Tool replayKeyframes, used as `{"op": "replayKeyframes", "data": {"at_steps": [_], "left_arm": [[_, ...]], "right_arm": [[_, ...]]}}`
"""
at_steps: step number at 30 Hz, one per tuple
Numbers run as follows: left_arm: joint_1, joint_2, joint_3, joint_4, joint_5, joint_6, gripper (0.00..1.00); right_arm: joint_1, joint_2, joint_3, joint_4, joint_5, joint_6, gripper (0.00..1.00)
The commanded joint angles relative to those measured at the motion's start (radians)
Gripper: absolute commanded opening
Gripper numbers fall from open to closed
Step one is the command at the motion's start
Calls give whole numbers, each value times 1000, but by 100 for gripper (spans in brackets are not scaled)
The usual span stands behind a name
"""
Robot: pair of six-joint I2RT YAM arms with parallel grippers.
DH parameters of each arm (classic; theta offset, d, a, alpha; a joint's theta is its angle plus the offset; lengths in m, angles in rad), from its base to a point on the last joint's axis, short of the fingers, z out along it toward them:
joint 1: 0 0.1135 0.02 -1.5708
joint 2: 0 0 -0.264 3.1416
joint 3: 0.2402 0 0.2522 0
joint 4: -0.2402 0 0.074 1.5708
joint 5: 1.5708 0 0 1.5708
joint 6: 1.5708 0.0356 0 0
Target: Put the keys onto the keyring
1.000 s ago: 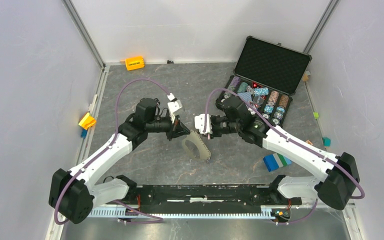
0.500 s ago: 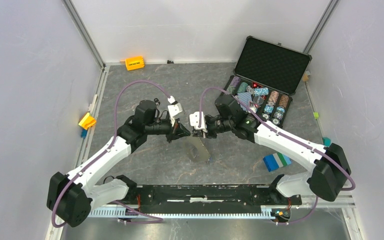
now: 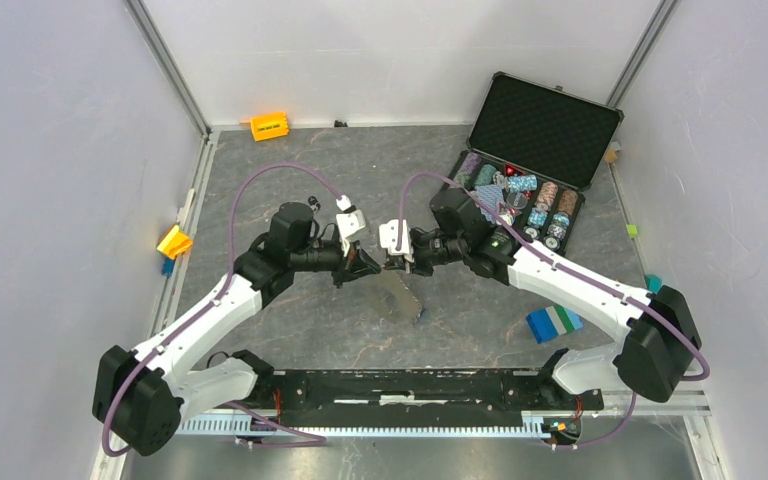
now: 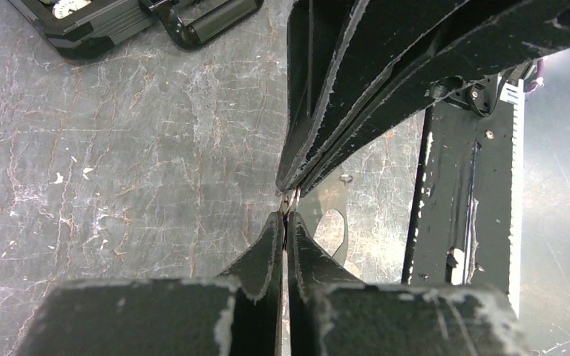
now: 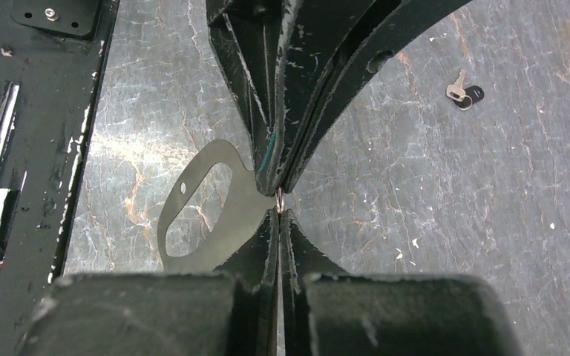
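Note:
The keyring (image 3: 396, 293), a flat grey-beige oval piece with a hole, hangs above the table between my two grippers. A small blue bit (image 3: 420, 318), perhaps the blue key, shows at its lower end. My left gripper (image 3: 371, 264) and right gripper (image 3: 389, 264) meet tip to tip, both shut on a thin wire ring (image 5: 280, 199) at the keyring's top. The left wrist view shows my left gripper (image 4: 287, 216), the wire ring (image 4: 288, 200) and the keyring (image 4: 315, 222). The right wrist view shows my right gripper (image 5: 280, 213) and the keyring (image 5: 215, 222). A silver key with a black tag (image 5: 464, 94) lies on the table beyond.
An open black case of poker chips (image 3: 530, 190) stands at the back right. An orange block (image 3: 269, 126) lies at the back wall, a yellow block (image 3: 174, 241) at the left edge, a blue and green block (image 3: 553, 323) at the near right. The black base rail (image 3: 410, 385) runs along the front.
My right gripper has moved left and met the left gripper's tips at the top of the keyring. The keyring has shifted slightly with them.

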Motion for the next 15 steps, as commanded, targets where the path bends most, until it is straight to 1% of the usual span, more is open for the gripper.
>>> {"op": "replayKeyframes", "data": {"at_steps": [1,4,6,10,15], "left_arm": [[-4,-25,-11,45,32,59,2],[-4,-36,-29,40,41,105,3],[-4,-46,-40,37,49,139,10],[-4,-64,-53,4,54,244,29],[-5,-86,-70,-18,16,343,42]], "right_arm": [[0,-3,24,61,6,32,0],[-3,-12,11,76,24,38,0],[-6,-16,5,82,24,42,0],[-13,-22,-9,95,7,53,0],[-35,-38,-41,125,-26,79,0]]}}
